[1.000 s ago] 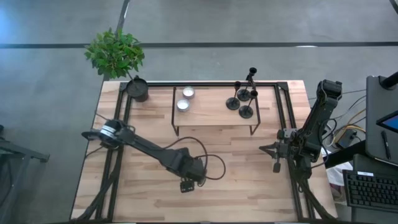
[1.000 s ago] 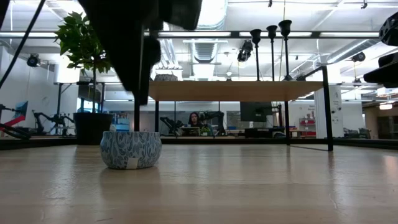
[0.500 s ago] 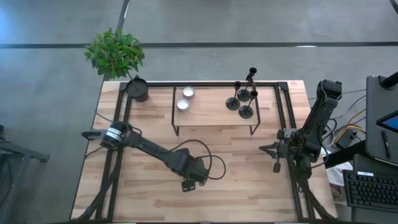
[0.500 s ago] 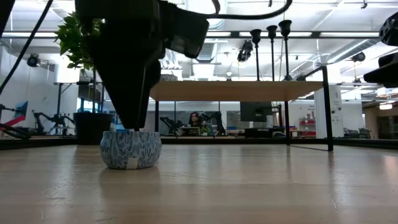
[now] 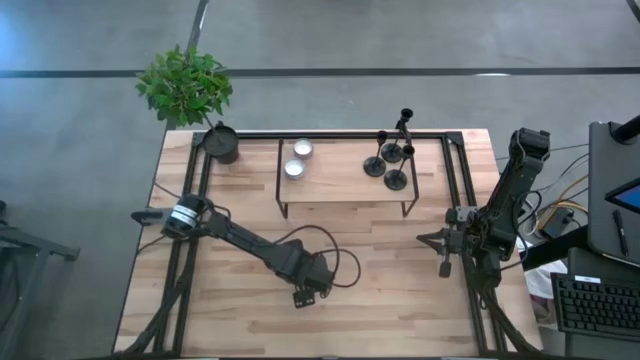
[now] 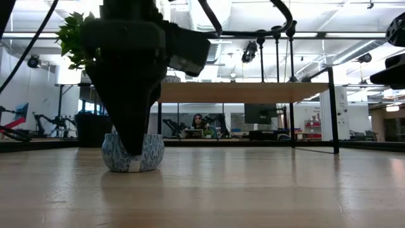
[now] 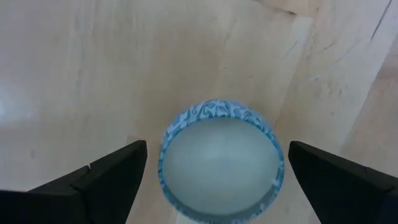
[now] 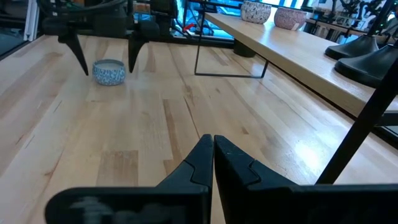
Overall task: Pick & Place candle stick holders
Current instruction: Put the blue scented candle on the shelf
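The left arm reaches low across the frame's centre, its left pincer (image 5: 302, 298) open wide, straddling a blue-patterned tealight (image 7: 219, 160) on the table (image 5: 400, 300). The right pincer (image 8: 212, 144), closed and empty, waits at right. The three holders (image 5: 392, 160) stand on the shelf (image 5: 340, 185) at upper centre, well apart from both.

Low wooden shelf (image 5: 345, 175) at table's (image 5: 400, 290) rear centre: two white tealight candles (image 5: 297, 158) on its left, three black metal candlesticks (image 5: 392, 160) on its right. Potted green plant (image 5: 190, 95) at rear left corner. Blue-patterned candle tin (image 6: 133, 152) front of shelf, centre-left.
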